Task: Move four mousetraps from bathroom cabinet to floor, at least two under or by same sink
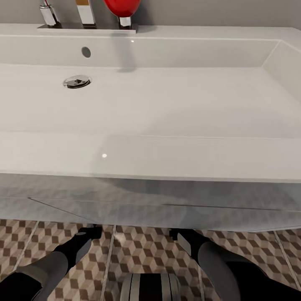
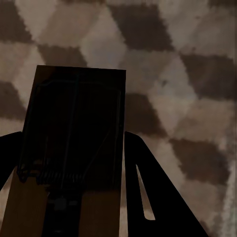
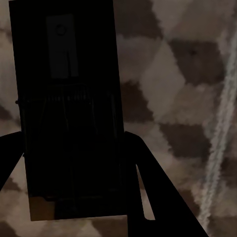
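1. Directly in front of the robot stands the bathroom sink (image 1: 175, 104), a wide white basin that holds nothing but its chrome drain (image 1: 77, 81) and a small overflow hole (image 1: 86, 52) in the back wall.
2. On the back ledge sit the chrome faucet parts (image 1: 86, 14) and, beside them, a red rounded object (image 1: 122, 8) on a chrome foot; its upper part is cut off by the picture edge.
3. Below the basin's thick front rim runs the white vanity front (image 1: 146, 205), and its lower edge hangs over the patterned bathroom floor (image 1: 138, 255).
4. Both arms reach forward and low, their tips passing under that lower edge; the left end effector (image 1: 88, 232) and the right end effector (image 1: 180, 235) are well apart, with bare tiles between them.
5. From the left wrist camera, a mousetrap (image 2: 74, 143) lies between the dark fingers (image 2: 148, 192) of the left end effector, tan wood showing at its near end, spring and wire bar across it. The fingers flank the board closely, gripping it.
6. From the right wrist camera, a second mousetrap (image 3: 66, 113) sits the same way between the right fingers (image 3: 148, 192), deep in shadow, only a strip of tan wood lit at its near edge. These fingers likewise clasp the board.
7. Beyond each board the cube-patterned tiles are in shadow, and a pale grout line (image 3: 219, 128) runs past on the right arm's side.
8. Whether either board touches the floor, I cannot tell.
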Tool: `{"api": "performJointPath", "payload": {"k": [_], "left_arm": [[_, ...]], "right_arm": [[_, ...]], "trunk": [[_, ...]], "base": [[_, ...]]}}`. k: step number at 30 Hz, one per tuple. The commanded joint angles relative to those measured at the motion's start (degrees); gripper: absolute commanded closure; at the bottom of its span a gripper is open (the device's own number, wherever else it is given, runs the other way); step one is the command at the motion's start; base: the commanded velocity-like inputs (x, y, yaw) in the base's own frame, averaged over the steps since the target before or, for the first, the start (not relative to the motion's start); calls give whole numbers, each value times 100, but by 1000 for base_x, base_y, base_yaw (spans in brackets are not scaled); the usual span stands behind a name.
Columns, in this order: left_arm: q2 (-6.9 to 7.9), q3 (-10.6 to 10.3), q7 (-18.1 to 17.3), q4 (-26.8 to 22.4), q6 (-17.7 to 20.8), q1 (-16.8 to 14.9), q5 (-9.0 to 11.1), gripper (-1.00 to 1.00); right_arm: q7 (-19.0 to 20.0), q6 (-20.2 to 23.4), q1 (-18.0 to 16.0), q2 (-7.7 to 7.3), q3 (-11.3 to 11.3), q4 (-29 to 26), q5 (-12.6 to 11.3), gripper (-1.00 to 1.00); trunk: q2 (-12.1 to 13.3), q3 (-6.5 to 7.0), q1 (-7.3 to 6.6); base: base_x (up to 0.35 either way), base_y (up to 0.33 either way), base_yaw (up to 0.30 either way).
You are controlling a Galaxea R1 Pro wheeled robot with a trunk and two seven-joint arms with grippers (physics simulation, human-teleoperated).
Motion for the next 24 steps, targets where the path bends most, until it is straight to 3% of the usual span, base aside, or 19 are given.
{"api": "performJointPath", "payload": {"k": [1,24], "left_arm": [[5,-49,32,-17,33,1,28,100],[14,-56,65,-78,58,-214,20,100]], "right_arm": [[-21,31,-300,3,-68,-15,17,100],[-21,32,-300,3,-60,-6,33,100]], "trunk": [[-1,-3,-1],[-1,-3,-1]], "base": [[0,0,0],[0,0,0]]}}
